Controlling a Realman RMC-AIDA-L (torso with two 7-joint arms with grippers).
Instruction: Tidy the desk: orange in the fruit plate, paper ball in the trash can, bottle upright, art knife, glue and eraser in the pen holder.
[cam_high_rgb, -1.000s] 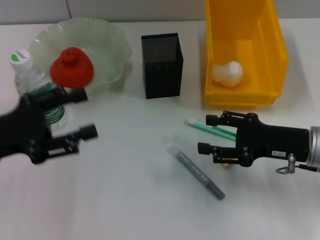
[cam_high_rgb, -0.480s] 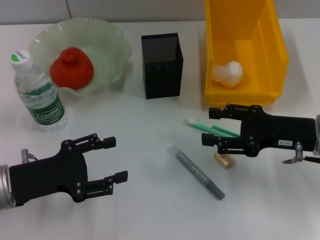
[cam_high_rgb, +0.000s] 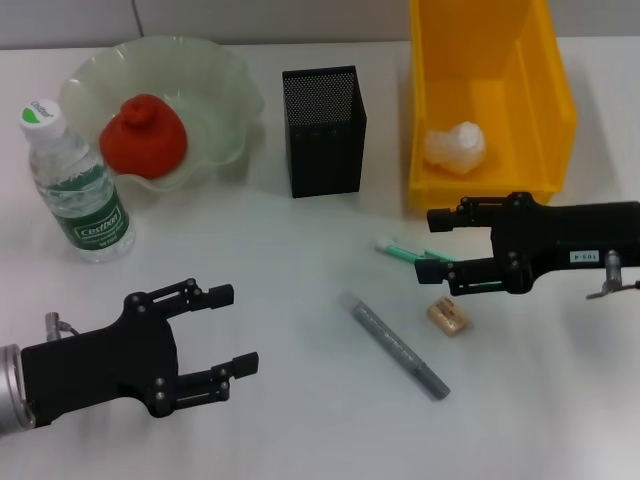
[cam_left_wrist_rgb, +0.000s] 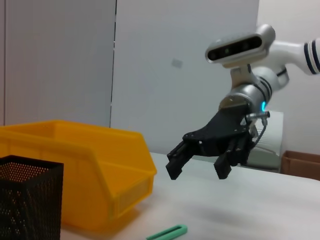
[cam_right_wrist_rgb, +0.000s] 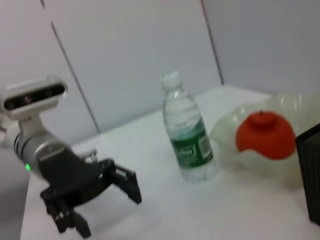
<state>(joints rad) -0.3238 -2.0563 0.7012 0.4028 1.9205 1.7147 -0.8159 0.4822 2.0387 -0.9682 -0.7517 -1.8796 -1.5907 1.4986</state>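
One orange (cam_high_rgb: 143, 134), lumpy and knobbed, sits in the pale-green plate (cam_high_rgb: 222, 70) far left; one bottle (cam_high_rgb: 78, 187) stands upright beside it. One paper ball (cam_high_rgb: 455, 146) lies in the yellow bin (cam_high_rgb: 545, 110). One black holder (cam_high_rgb: 323, 130) stands between. One tan eraser (cam_high_rgb: 447, 316), one grey pen (cam_high_rgb: 394, 345) and one green stick (cam_high_rgb: 400, 252) lie on the tabletop (cam_high_rgb: 300, 400). Two grippers: left gripper (cam_high_rgb: 222, 329) spread, near left; right gripper (cam_high_rgb: 434, 243) spread above the stick.

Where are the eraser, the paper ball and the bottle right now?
eraser (cam_high_rgb: 448, 317), head view, middle of its top face.
paper ball (cam_high_rgb: 456, 146), head view, centre of the wad.
bottle (cam_high_rgb: 86, 208), head view, green label.
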